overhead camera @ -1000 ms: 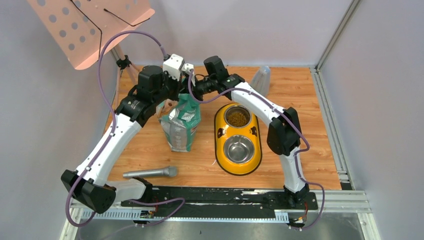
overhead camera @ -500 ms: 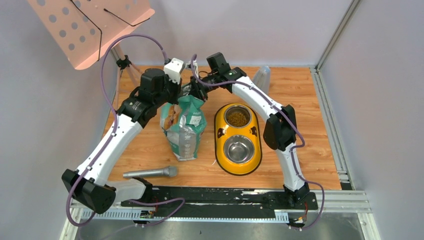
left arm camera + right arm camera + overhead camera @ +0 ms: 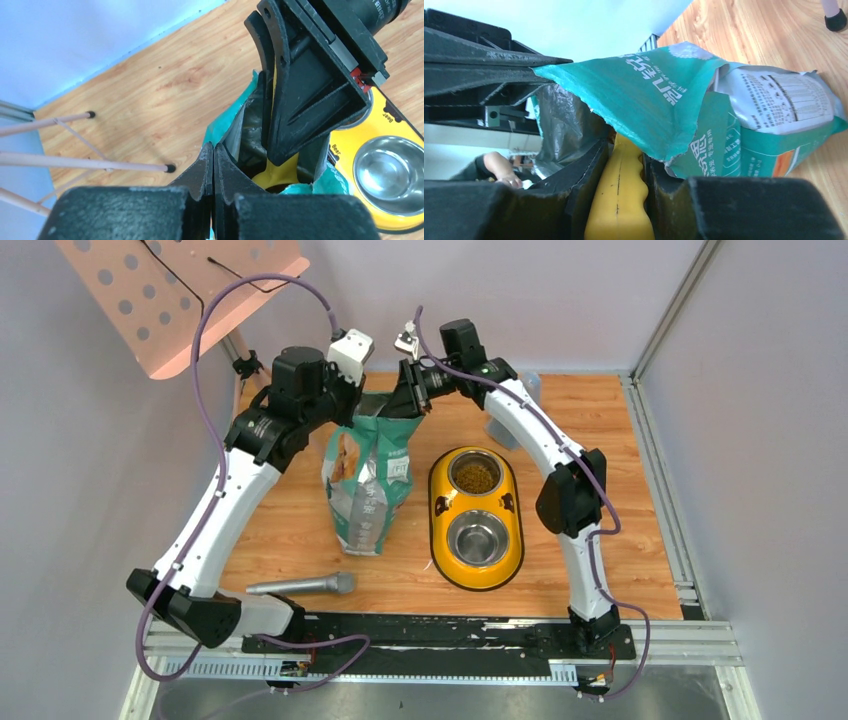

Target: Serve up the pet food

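The green-and-silver bag (image 3: 367, 480) stands open-topped left of the yellow double-bowl feeder (image 3: 437, 502). My left gripper (image 3: 352, 405) is shut on the bag's left rim (image 3: 227, 127) and holds the mouth open. My right gripper (image 3: 411, 400) is at the mouth, shut on the yellow scoop handle (image 3: 621, 200); the scoop's head is down inside the bag (image 3: 272, 175), hidden. Brown kibble (image 3: 476, 477) fills the feeder's far bowl. The near bowl (image 3: 479, 538) is bare steel. Kibble inside the bag does not show.
A grey cylindrical tool (image 3: 300, 585) lies near the front left. A clear plastic container (image 3: 500, 430) stands behind the right arm at the back. A pink perforated stand (image 3: 180, 290) and its legs (image 3: 85, 162) are at the back left. Walls close the back and right.
Both grippers have risen and moved toward the back wall, pulling the bag's top up so that it stands taller. The right gripper still holds the scoop at the bag's mouth.
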Motion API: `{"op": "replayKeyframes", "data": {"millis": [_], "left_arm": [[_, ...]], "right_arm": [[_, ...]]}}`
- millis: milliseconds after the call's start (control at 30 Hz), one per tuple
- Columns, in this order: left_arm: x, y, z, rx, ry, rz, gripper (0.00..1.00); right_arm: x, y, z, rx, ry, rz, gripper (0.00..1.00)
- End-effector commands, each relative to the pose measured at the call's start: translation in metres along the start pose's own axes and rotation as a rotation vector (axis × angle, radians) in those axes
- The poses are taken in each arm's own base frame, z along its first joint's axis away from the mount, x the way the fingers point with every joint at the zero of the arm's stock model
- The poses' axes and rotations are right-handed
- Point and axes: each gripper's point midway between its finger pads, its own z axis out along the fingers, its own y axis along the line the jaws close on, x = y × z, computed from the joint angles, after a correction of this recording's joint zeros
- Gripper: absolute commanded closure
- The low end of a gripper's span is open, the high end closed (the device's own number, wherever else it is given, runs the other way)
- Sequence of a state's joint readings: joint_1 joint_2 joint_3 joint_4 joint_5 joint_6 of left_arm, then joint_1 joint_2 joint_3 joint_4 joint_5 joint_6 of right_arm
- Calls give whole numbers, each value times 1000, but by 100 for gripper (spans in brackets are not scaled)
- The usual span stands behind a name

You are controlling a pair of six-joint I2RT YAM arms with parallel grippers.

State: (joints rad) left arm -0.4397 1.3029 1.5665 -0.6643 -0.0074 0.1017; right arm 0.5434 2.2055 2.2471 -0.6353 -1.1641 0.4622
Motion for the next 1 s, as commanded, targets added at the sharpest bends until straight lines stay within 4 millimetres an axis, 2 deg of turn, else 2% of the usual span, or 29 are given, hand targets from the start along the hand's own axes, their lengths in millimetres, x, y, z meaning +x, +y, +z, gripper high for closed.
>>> {"op": "replayKeyframes", "data": {"millis": [0, 167, 400, 500, 700, 833, 967], "left_arm": [[-114, 29, -31, -80, -343, 140, 100], [-116, 24, -27, -69, -294, 280, 100], [-103, 16, -28, -35, -241, 322, 100], [-96, 12, -28, -16, -215, 343, 100], [-77, -8, -31, 47, -196, 371, 100], [-75, -11, -32, 51, -194, 374, 100], [-79, -8, -33, 38, -200, 379, 100]], "right_arm": [[-28, 42, -21, -47, -69, 122, 100], [-59, 47, -32, 55, -227, 229, 100], [-77, 62, -59, 16, -276, 218, 100], [-80, 63, -70, 19, -294, 202, 100], [-78, 76, -83, 11, -306, 187, 100], [-87, 75, -95, 16, -335, 171, 100], [-85, 65, -101, 17, -336, 220, 100]]}}
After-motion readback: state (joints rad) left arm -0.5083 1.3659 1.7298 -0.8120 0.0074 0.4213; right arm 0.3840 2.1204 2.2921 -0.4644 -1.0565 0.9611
